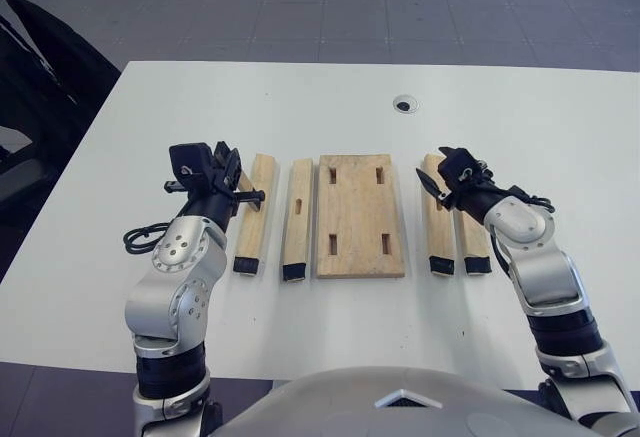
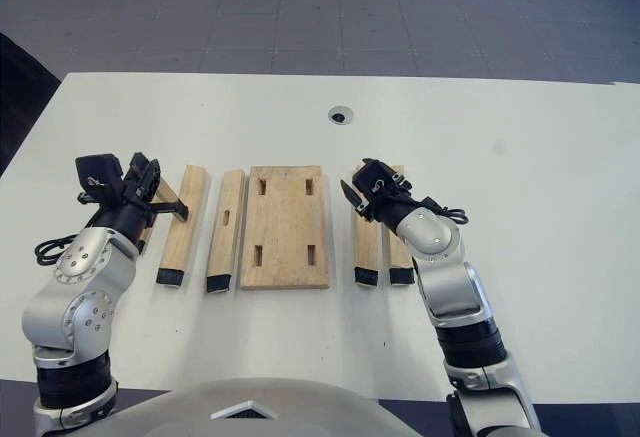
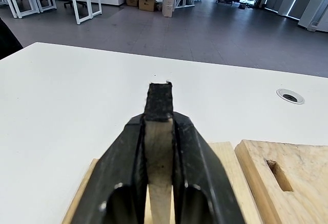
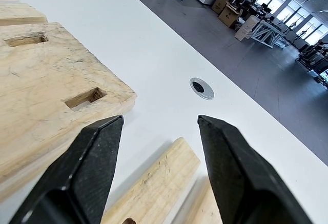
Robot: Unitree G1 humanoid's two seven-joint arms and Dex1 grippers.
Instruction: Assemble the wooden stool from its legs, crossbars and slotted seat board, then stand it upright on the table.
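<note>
Since the seat board lies flat in the middle of the tabletop with all four of its rectangular slots empty, the assembly seems to be at its opening step, the picking up of a first part. The board is pale, rough-grained wood, with one pair of slots toward its far edge and one toward its near edge. Just beside it on the robot's left lie the slotted leg and, beyond that, the plain leg, both parallel to the board with dark caps on their near ends. On the right lie the inner right piece and the outer right piece, side by side and capped likewise. The left end effector, outside the plain leg, is clamped tight on a narrow wooden bar whose dark-capped end sticks out past the fingertips; whether the bar is off the tabletop I cannot tell. The right end effector hovers over the far ends of the right-hand pieces, fingers partly open and holding nothing. The next move probably calls for lifting the bar clear and lining its end up squarely with a slot.
</note>
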